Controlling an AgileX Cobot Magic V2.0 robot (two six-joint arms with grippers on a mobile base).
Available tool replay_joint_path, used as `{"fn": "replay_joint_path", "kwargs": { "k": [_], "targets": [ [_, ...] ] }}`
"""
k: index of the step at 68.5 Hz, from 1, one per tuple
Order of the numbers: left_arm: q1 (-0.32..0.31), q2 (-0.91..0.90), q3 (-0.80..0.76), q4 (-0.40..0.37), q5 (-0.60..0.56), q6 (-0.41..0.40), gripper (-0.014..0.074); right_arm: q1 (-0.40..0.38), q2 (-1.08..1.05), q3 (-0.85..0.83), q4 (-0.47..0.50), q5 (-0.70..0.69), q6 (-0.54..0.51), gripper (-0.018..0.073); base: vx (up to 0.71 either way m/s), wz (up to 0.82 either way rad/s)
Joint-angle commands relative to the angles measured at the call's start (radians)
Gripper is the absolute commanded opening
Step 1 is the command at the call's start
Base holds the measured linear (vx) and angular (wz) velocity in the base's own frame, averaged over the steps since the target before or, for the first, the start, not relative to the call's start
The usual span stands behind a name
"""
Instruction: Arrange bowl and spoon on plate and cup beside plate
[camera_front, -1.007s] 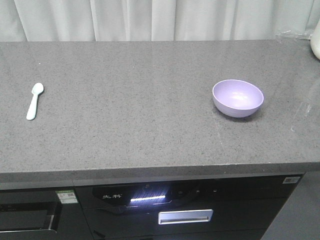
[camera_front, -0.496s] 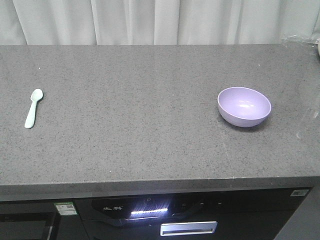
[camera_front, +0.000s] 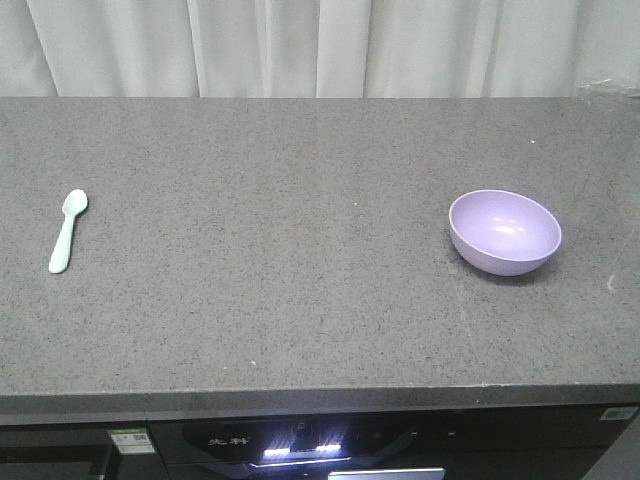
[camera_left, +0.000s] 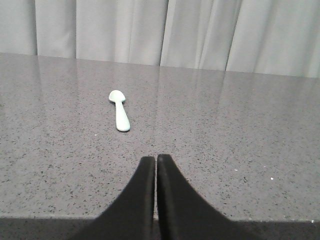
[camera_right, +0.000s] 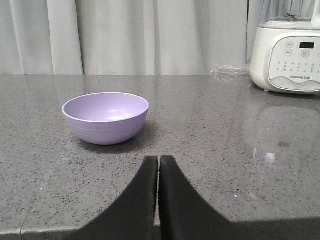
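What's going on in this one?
Nothing is being handled. The spoon lies at the left of the counter and the bowl sits upright at the right, far apart. The left gripper faces the spoon and the right gripper faces the bowl, both shut and empty. No plate or cup is in view.

The bowl is light purple, the spoon is pale green, the counter is gray with tiny speckles, and the curtain is white.
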Motion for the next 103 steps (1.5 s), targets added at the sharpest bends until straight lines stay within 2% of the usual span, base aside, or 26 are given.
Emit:
{"fn": "replay_joint_path", "kwargs": {
  "k": [1,103],
  "targets": [
    [0.003,-0.005,-0.007,-0.001,-0.078,-0.01,-0.0006,0.001,-0.008,0.004,-0.01,-0.071,-0.006,-0.0003,0.06,0.02],
    [0.003,-0.005,-0.007,-0.001,-0.078,-0.01,-0.0006,0.001,-0.008,0.004,-0.01,-0.071,-0.006,-0.0003,0.04,0.01]
  ]
}}
